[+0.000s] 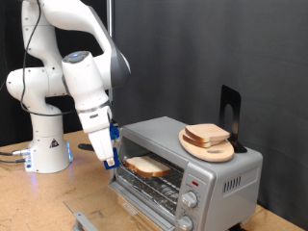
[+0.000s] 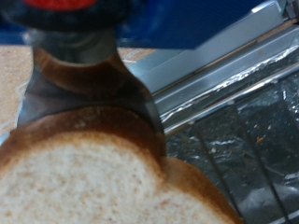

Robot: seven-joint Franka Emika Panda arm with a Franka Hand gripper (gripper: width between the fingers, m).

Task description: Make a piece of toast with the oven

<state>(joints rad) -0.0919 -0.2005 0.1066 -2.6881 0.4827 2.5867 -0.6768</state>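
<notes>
The piece of toast [image 1: 147, 166], pale with a brown crust, hangs level at the open front of the silver oven [image 1: 217, 171], just above its wire rack. My gripper [image 1: 113, 161] is at the toast's edge on the exterior view's left and is shut on a spatula that carries it. In the wrist view the toast [image 2: 93, 182] fills the lower part, with the metal spatula blade under it. The oven's rack and foil-lined tray [image 2: 238, 131] lie beyond it. The oven door [image 1: 142, 195] hangs open below.
A round wooden plate [image 1: 205, 149] with more bread slices [image 1: 208, 134] sits on top of the oven, with a black stand [image 1: 229, 111] behind it. Knobs [image 1: 191, 200] run down the oven's front. The arm's base [image 1: 46, 149] stands on the wooden table [image 1: 29, 202].
</notes>
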